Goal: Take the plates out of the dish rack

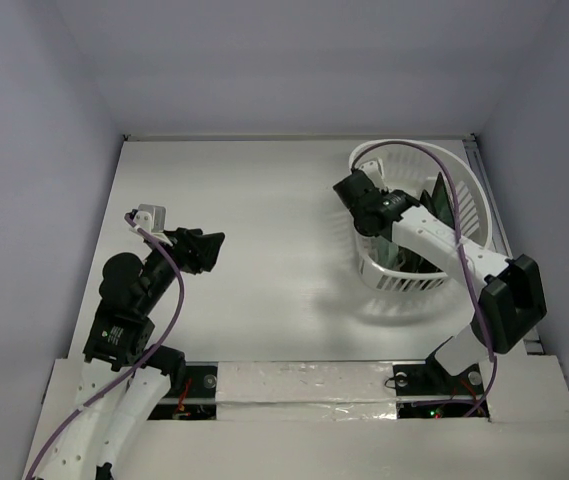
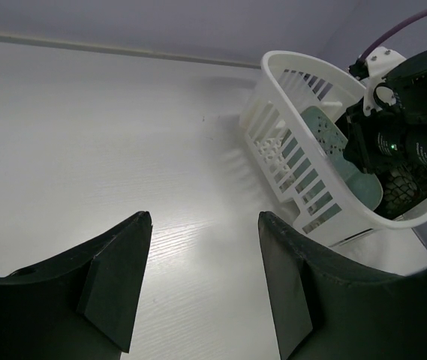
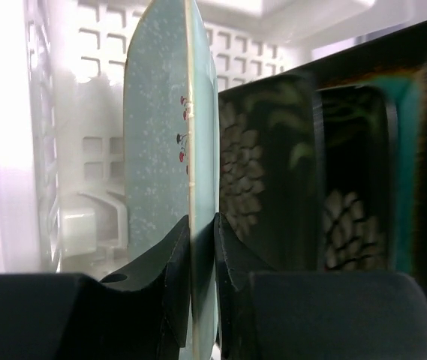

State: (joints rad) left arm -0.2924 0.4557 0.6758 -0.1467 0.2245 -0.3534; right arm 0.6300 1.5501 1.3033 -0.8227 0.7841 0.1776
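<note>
The white dish rack stands at the back right of the table; it also shows in the left wrist view. Inside it four plates stand on edge. My right gripper is shut on the rim of the mint-green plate, which also shows in the left wrist view. Beside it stand two black flowered plates and the brown-rimmed teal plate. My left gripper is open and empty, hovering above bare table at the left.
The rack wall is close on the left of the held plate. The right arm reaches over the rack's near rim. The table's back edge meets the wall.
</note>
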